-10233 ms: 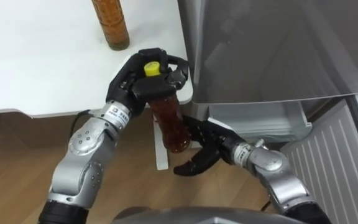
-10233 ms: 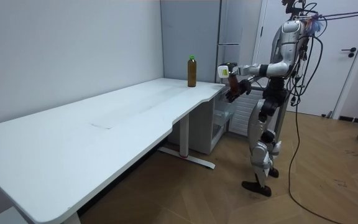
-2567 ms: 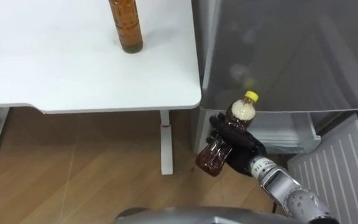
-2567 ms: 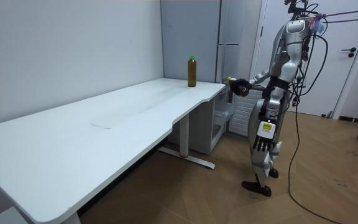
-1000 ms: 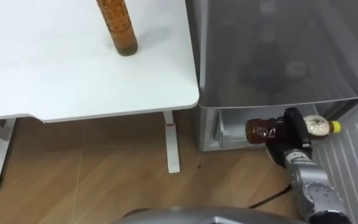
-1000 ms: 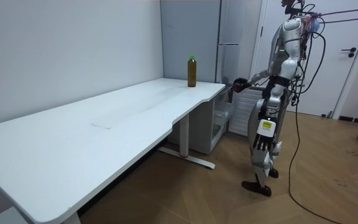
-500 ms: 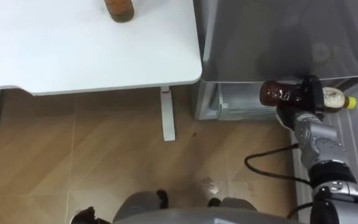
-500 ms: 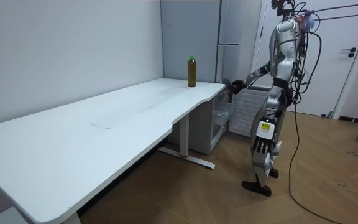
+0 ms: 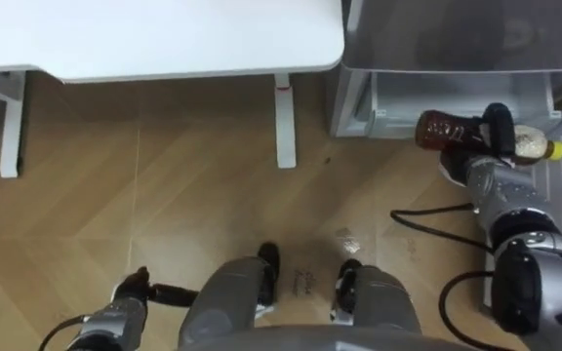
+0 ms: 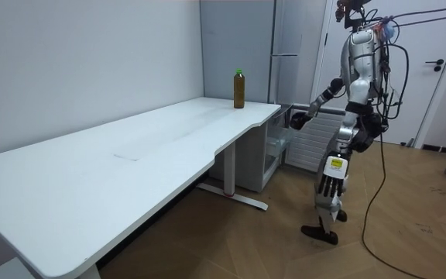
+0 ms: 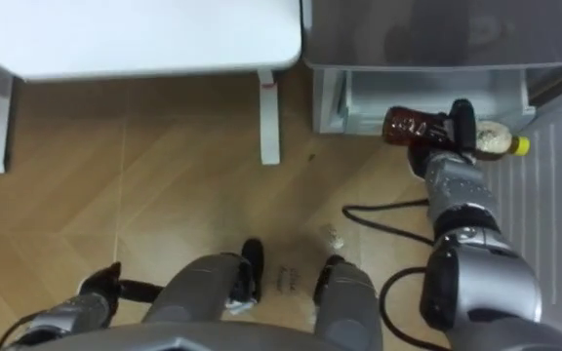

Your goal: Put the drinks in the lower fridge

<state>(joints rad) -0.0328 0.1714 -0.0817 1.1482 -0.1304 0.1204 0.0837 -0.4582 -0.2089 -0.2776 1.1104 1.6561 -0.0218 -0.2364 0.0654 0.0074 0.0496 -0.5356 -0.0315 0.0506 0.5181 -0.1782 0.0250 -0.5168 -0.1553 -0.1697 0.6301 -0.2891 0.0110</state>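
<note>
Clasping brown bottle [image 9: 445,131] sideways — right hand [image 9: 499,121], by grey fridge [image 9: 437,34]

The room is lit brightly and evenly — shadows are kept soft throughout. A broad, dark shadow is thrown beneath the white table [image 10: 130,147] in the room view. In the eye views the tabletop is washed almost blank, a mild sheen is carried by the wooden floor [image 9: 164,195], and dim, smeared reflections are held on the grey fridge front [image 9: 427,34].

Brown bottle [image 9: 444,130], yellow cap [image 9: 555,151], white desk [image 9: 164,34]
</note>
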